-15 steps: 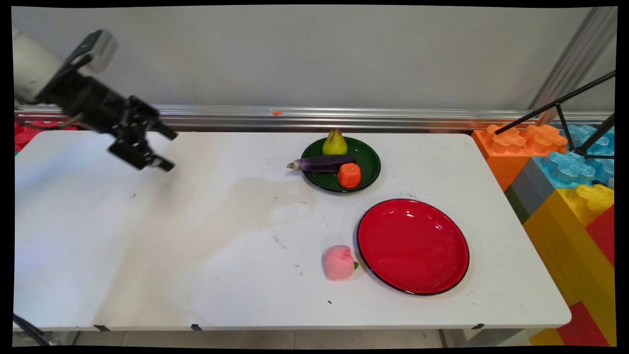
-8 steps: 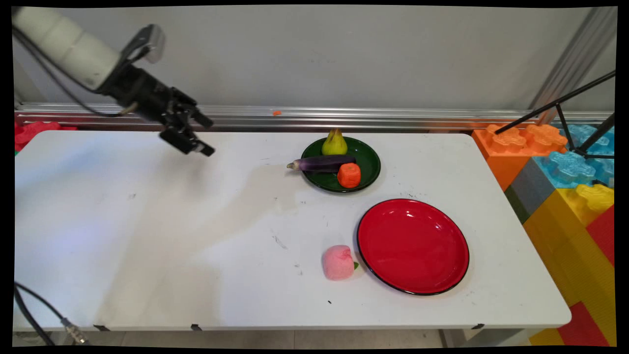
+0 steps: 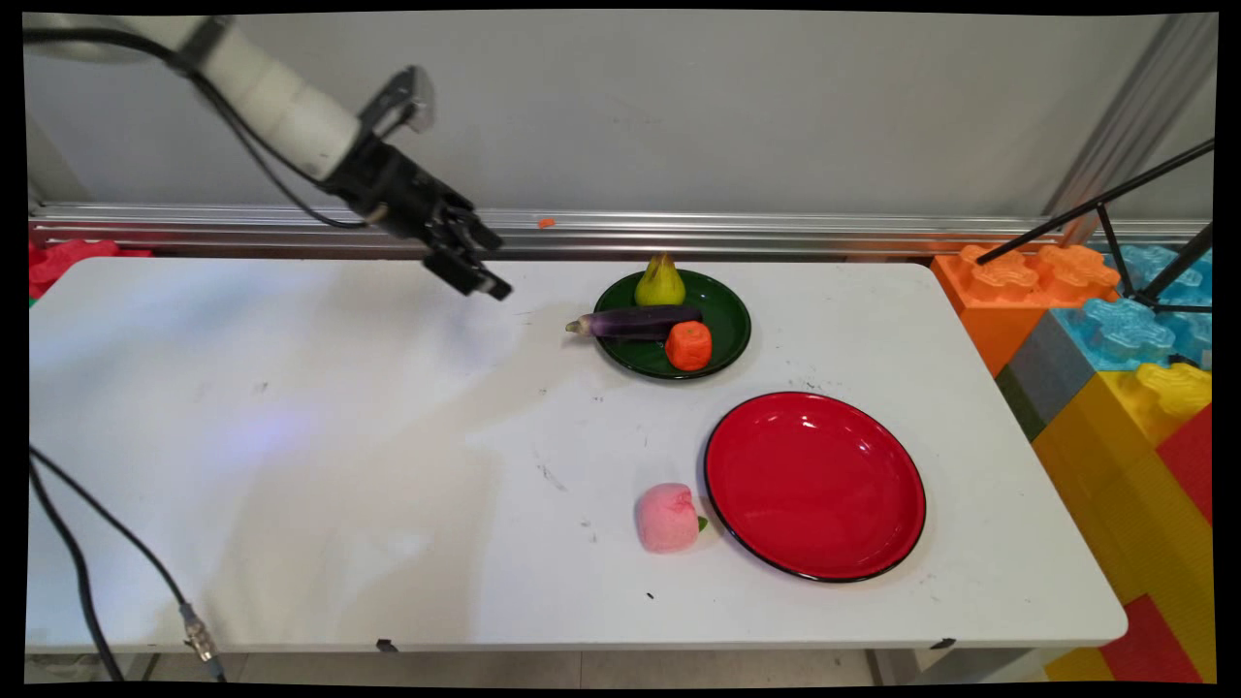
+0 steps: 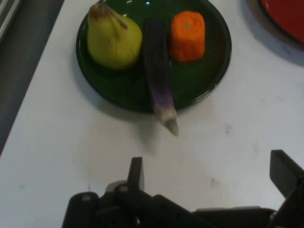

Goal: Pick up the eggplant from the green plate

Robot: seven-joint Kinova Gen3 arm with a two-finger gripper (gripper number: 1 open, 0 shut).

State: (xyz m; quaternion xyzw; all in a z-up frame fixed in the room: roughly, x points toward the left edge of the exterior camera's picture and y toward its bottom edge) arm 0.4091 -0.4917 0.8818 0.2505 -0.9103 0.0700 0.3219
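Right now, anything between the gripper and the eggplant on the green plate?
Nothing visible. The gripper, open and empty, hangs above bare table short of the green plate. The eggplant lies between the pear and the orange piece, its stem end over the rim toward the gripper.

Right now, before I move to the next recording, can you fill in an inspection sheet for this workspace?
Surface: white table, scuffed and stained.
Things: green plate holding pear, eggplant overhanging its rim, orange toy; empty red plate; pink toy beside it.
Clutter: nothing seen.
Hand: hand open, empty, in the air left of the green plate.
Cables: black cable at near left.
Surroundings: coloured blocks, tripod, grey wall.
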